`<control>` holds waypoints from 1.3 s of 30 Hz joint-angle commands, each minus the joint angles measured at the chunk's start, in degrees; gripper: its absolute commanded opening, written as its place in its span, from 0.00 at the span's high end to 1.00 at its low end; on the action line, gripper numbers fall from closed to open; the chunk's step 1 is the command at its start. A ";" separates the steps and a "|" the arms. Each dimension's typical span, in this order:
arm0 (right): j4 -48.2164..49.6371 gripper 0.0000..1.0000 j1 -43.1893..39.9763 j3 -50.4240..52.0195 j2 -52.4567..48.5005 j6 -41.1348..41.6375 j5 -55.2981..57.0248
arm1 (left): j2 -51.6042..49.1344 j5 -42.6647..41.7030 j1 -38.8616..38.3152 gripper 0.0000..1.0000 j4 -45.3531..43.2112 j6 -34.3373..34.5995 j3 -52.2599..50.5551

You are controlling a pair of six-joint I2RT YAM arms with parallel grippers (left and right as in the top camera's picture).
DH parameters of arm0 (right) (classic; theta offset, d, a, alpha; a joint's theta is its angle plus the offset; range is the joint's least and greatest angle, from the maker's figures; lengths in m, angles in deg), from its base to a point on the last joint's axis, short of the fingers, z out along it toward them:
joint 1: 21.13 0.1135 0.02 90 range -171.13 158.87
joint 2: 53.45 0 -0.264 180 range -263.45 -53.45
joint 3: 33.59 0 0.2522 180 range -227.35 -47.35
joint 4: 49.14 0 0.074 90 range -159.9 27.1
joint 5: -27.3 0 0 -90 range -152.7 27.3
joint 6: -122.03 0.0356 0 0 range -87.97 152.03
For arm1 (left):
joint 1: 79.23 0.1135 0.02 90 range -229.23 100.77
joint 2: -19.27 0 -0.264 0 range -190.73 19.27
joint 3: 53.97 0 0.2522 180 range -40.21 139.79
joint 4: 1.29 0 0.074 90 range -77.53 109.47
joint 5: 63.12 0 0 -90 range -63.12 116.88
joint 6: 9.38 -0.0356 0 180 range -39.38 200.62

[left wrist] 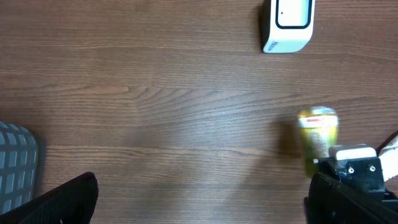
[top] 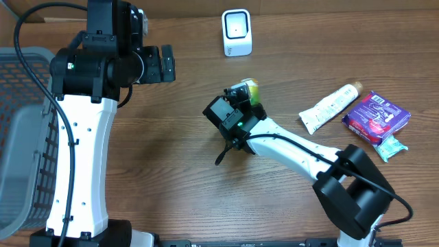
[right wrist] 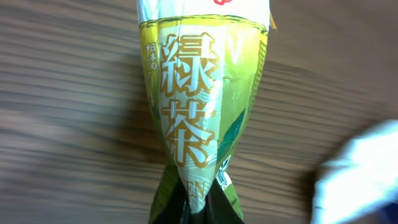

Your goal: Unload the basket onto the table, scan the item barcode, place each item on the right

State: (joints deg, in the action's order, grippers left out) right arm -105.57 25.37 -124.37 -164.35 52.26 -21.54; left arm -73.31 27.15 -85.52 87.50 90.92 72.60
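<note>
The item is a yellow-green green tea pack (right wrist: 202, 93) with white characters down its front. My right gripper (right wrist: 200, 208) is shut on its lower end, squeezing it to a narrow waist between the dark fingers (right wrist: 171, 211). From overhead the pack (top: 251, 86) pokes out beyond the right gripper (top: 243, 96) near the table's middle. The white barcode scanner (top: 236, 32) stands at the far edge, apart from the pack. My left gripper (top: 164, 64) hangs open and holds nothing, to the left of the scanner. The left wrist view shows the pack (left wrist: 318, 134) and scanner (left wrist: 287, 25).
A grey mesh basket (top: 24, 137) fills the left side. On the right lie a white tube (top: 329, 108), a purple packet (top: 376, 116) and a small teal packet (top: 391, 146). The right arm's base stands at the front right.
</note>
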 commanded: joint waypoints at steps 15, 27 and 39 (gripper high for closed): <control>-0.90 0.59 2.62 -0.20 -1.20 -11.74 -10.10 | -0.15 0.31 -0.11 0.00 -0.24 -0.48 0.52; -3.58 0.40 -4.92 -4.13 5.14 8.98 -13.84 | -0.15 0.31 -0.11 0.00 -0.24 -0.48 0.52; 0.35 0.30 -28.00 -1.49 5.90 1.07 -61.77 | -0.15 0.31 -0.11 0.00 -0.24 -0.48 0.52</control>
State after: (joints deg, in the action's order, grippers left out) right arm -106.84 1.85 -126.97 -158.03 58.16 -63.70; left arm -73.31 27.15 -85.52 87.48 90.92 72.60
